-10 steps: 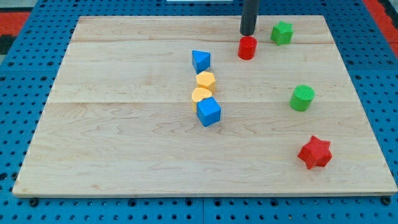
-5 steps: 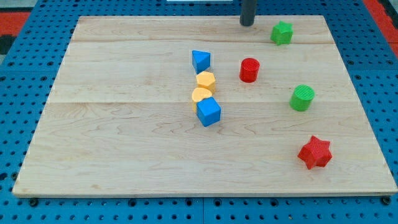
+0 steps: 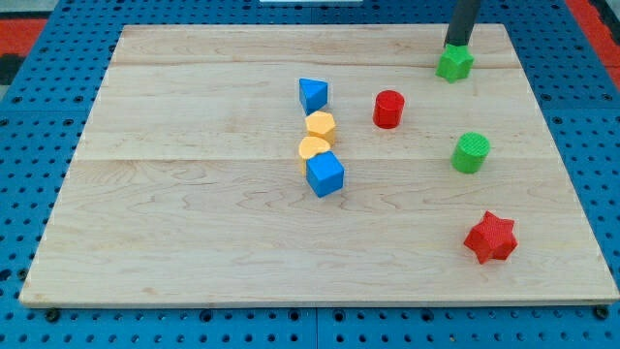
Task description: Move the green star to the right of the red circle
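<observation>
While my tip (image 3: 456, 46), a bare tool grasping nothing, touches its top edge, the green star (image 3: 453, 64) sits just below.

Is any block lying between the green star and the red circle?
No. In the camera view, only bare wooden board separates the green star from the red circle.

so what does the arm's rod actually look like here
Only the lower stretch of the rod shows: a straight, plain cylinder, dark grey to black, with a matte surface and no markings, cables or sleeve visible. It comes in from the view's top edge, and my tip is a blunt, flat end just above the green star.
</observation>
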